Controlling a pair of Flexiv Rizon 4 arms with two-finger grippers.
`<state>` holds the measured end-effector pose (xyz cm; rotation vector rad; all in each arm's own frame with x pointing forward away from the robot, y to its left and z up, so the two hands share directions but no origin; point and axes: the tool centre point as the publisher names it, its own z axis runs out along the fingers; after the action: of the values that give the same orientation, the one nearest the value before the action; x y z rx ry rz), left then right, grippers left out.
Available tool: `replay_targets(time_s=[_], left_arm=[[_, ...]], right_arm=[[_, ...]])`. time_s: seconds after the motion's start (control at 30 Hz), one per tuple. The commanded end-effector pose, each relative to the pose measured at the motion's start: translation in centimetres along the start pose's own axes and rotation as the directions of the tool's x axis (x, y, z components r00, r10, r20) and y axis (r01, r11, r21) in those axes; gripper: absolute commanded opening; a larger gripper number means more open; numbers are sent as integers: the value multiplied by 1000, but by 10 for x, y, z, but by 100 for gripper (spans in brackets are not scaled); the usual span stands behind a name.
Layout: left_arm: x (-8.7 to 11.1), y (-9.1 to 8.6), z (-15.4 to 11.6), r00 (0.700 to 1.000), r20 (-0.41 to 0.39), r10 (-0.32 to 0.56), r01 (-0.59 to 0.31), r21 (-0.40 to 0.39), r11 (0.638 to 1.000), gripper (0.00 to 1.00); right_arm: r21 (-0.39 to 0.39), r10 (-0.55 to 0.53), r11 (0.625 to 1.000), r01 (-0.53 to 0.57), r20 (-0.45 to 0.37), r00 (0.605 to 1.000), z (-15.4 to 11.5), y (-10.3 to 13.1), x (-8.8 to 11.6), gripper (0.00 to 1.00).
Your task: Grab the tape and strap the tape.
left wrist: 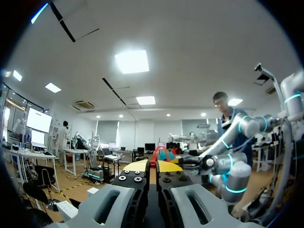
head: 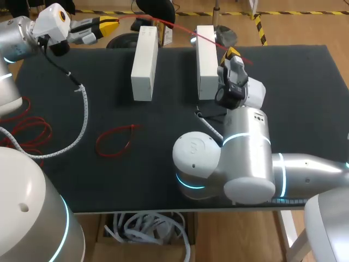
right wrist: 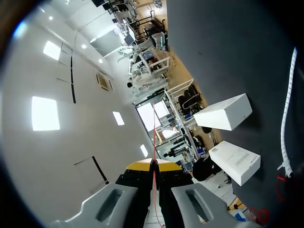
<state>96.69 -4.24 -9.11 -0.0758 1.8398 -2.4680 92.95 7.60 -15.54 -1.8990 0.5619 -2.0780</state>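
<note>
With the left tool (head: 113,23) pinched narrow on one end of the red tape (head: 180,30) and the right tool (head: 233,53) clamped just as tightly on the same tape further along, held it stretched in the air, crossing the far ends of the left white box (head: 144,63) and the right white box (head: 206,60), clear of the tabletop (head: 147,180). Showed, in the left wrist view, only a small red arc just ahead of the shut yellow tips (left wrist: 135,166), and in the right wrist view a thin red line between them; judged the hold slight on both sides. Risked dragging the tape out of one pinch by drawing the arms further apart, and dropping the freed end across the boxes. Risked, too, catching it on a box's top edge in lowering, and tipping or sliding that box out of line with its neighbour. Sat the right tool just beside the right white box, near enough for a small sideways move to knock it. Had a second red loop (head: 115,139) lying on the tabletop near a white spiral cable (head: 82,117), apart from both tools yet liable to snag on a low sweep of either arm.
</note>
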Motion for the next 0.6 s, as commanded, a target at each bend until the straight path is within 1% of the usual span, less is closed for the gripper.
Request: replay_targets(time_s=[0.03, 0.6], left_arm=[[-1, 0, -1, 1000, -4, 0, 0, 0, 1000, 0], [-1, 0, -1, 1000, -4, 0, 0, 0, 1000, 0]], right_arm=[[-14, -13, 1000, 13, 3, 1000, 4, -3, 5, 0], [-14, -18, 1000, 18, -8, 1000, 3, -3, 6, 0]])
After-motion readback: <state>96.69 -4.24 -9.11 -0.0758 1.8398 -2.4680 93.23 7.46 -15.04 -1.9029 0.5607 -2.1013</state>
